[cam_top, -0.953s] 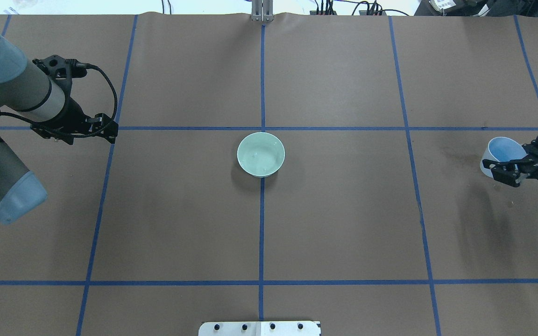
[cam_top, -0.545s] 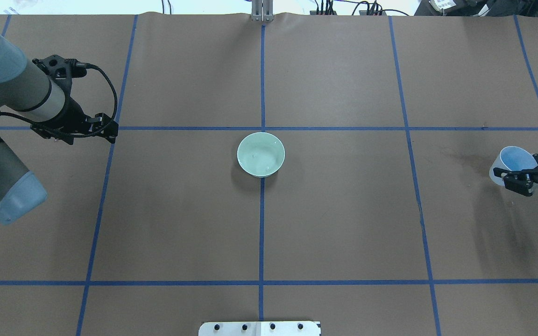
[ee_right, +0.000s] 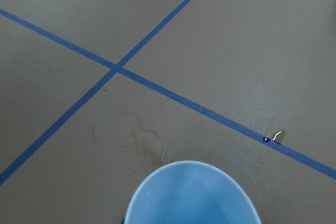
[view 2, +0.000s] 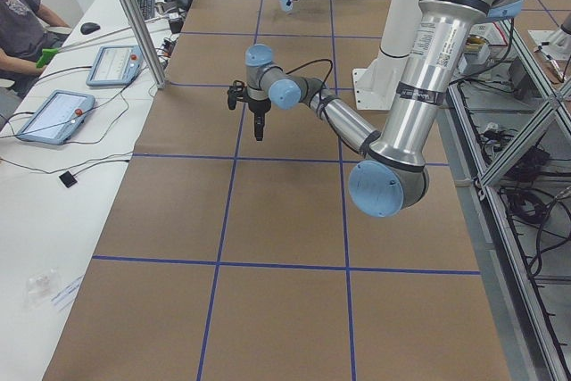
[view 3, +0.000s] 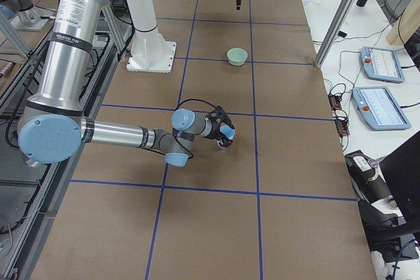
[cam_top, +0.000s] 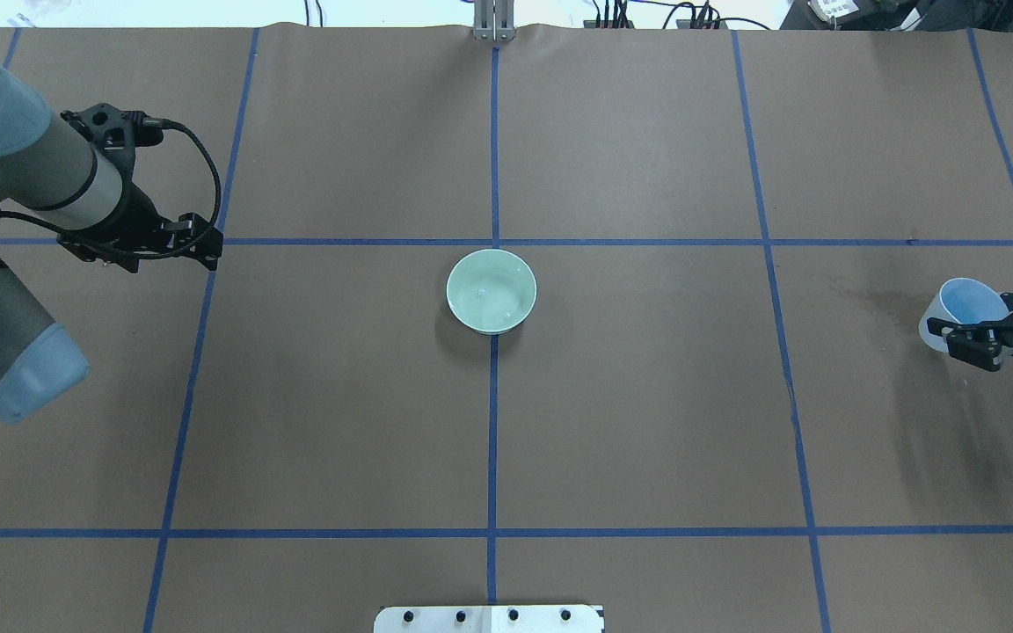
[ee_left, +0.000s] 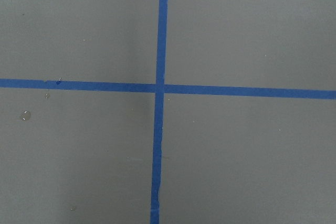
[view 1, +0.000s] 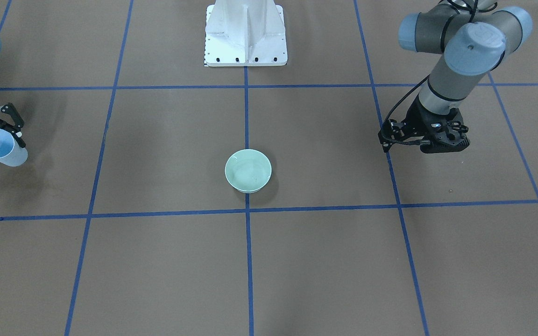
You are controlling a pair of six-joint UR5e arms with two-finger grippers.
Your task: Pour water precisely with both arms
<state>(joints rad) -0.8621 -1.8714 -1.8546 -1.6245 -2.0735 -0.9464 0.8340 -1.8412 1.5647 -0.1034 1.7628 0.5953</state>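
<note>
Cup (cam_top: 964, 301): pale blue, tilted, mouth upward.
Right hand (cam_top: 971, 327): grasping cup.
Left hand (view 1: 439, 142): empty; open or closed, cannot tell.
Water (cam_top: 494, 295): none seen in bowl (cam_top: 450, 291).

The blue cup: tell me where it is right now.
In the overhead view the blue cup sits in the right gripper at the far right edge, well right of the green bowl at mid-table.

Bowl (cam_top: 491, 291) sits dead centre on the table (cam_top: 647, 422) — cup (cam_top: 964, 299) well off to the robot's right, in the right gripper (cam_top: 972, 321); left gripper (cam_top: 174, 239) hangs well apart on the opposite side.
</note>
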